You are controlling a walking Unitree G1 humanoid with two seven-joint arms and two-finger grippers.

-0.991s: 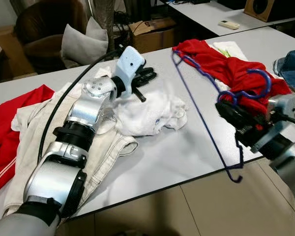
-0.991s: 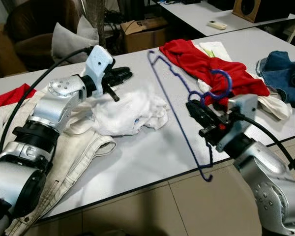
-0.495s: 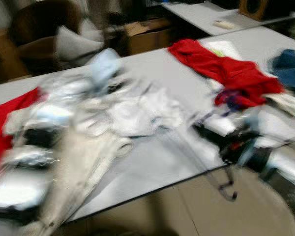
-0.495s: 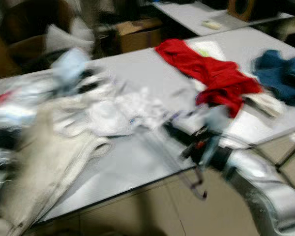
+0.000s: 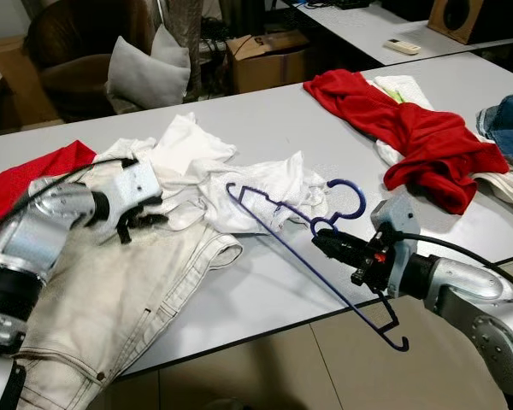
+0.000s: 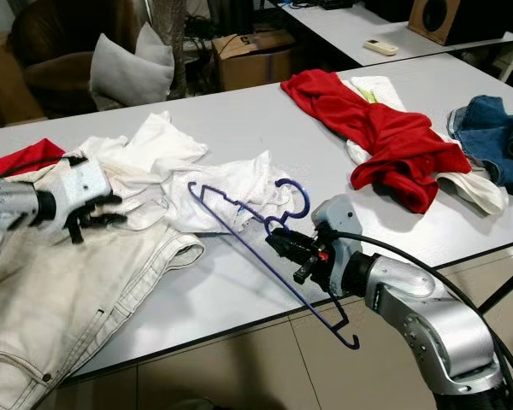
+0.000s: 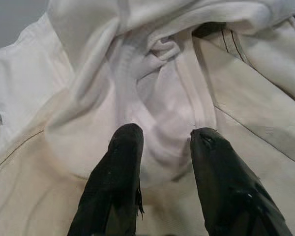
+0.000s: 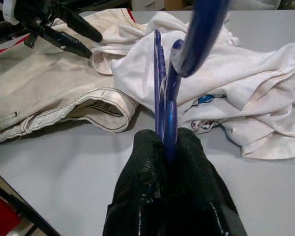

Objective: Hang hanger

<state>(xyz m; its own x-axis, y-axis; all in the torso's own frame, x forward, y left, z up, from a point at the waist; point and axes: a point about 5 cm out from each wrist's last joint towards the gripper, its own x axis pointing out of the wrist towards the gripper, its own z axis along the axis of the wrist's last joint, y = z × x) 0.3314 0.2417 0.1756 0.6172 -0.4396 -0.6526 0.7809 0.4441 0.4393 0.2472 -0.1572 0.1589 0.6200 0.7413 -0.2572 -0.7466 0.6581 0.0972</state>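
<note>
1. right pincer (image 5: 323,243): at the near edge of the table (image 5: 265,290), fingers clamped on the hanger (image 5: 278,224) just below its hook.
2. hanger: blue wire, held off the table and tilted; hook up beside the white shirt (image 5: 265,192), one corner over the shirt, the other hanging past the table edge above the floor (image 5: 265,367).
3. left pincer (image 5: 141,224): low over the pale trousers (image 5: 111,299), its two fingers (image 7: 119,172) narrowly parted, tips on rumpled white cloth, holding nothing.
4. white shirt: crumpled at mid-table, touching the trousers' waistband.
5. pale trousers: spread over the near left of the table, under the left arm.
6. red cloth (image 5: 26,175): at the far left, partly under the trousers.
7. red garment (image 5: 410,137): heaped on the right of the table, well apart from the hanger, lying on a white cloth (image 5: 504,188).
8. jeans (image 6: 496,145): blue, at the right edge.
9. behind the table: a grey cushion (image 5: 145,73) on a dark chair (image 5: 68,43), a cardboard box (image 5: 269,55).
</note>
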